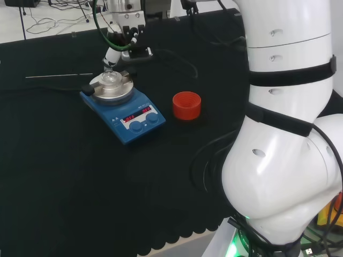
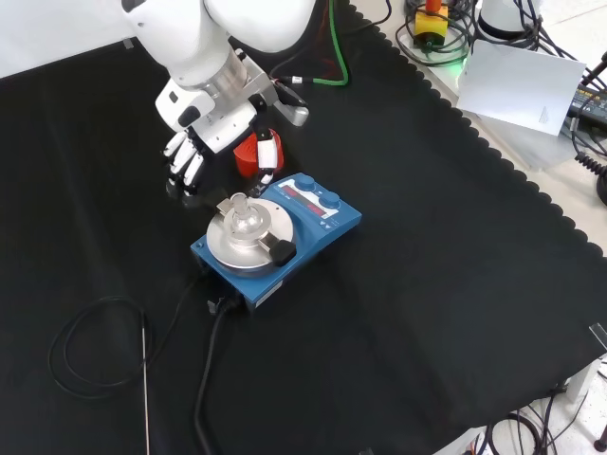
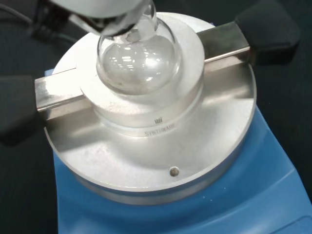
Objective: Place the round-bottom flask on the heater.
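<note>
The clear round-bottom flask (image 1: 110,79) (image 2: 243,216) (image 3: 139,58) sits upright in the round metal block (image 3: 146,151) on top of the blue heater (image 1: 134,119) (image 2: 308,227). The hand (image 1: 113,53) (image 2: 190,152) hovers just above and behind the flask's neck. In the front view its fingers (image 2: 180,171) hang relaxed to the left of the flask and the thumb (image 2: 268,154) to its right, with neither curled round the glass. In the wrist view, a blurred white part of the hand (image 3: 102,12) covers the neck's mouth.
A red ribbed ring stand (image 1: 186,105) (image 2: 248,152) stands beside the heater, partly behind the hand in the front view. A thin metal rod (image 1: 59,76) (image 2: 145,379) and the heater's black cable (image 2: 85,351) lie on the cloth. The block's black-tipped handles (image 3: 265,27) stick out sideways.
</note>
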Available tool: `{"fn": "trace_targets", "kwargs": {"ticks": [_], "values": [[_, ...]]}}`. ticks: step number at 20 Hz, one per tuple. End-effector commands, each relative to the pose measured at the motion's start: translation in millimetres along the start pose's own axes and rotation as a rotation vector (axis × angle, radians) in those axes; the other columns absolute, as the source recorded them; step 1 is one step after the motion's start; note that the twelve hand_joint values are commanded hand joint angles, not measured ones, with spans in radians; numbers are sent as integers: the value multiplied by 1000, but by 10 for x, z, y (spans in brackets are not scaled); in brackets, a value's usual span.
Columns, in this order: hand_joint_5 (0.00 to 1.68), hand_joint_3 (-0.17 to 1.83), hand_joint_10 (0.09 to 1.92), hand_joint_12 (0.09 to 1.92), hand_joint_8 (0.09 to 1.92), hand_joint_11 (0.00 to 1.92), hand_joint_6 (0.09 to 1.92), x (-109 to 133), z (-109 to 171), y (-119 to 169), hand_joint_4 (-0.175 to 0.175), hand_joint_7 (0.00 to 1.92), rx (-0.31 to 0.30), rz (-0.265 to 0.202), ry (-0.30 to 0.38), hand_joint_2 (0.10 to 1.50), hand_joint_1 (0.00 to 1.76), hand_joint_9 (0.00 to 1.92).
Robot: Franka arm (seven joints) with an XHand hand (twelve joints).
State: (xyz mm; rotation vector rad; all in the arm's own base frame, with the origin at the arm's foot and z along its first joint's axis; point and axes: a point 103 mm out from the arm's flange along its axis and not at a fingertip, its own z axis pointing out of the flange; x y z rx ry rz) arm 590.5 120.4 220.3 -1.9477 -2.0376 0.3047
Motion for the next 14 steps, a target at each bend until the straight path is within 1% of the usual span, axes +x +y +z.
{"fn": "trace_targets", "kwargs": {"ticks": [1, 6, 14], "values": [[387, 645, 694, 1403, 674, 120, 231, -92, -50, -206, -29, 153, 6, 14, 9, 605, 825, 371], [400, 625, 694, 1412, 670, 100, 178, -149, -137, -406, -26, 148, -11, 29, 15, 609, 813, 363], [408, 620, 693, 1414, 668, 90, 158, -371, -228, -787, -25, 145, -27, 56, 32, 620, 799, 359]]}}
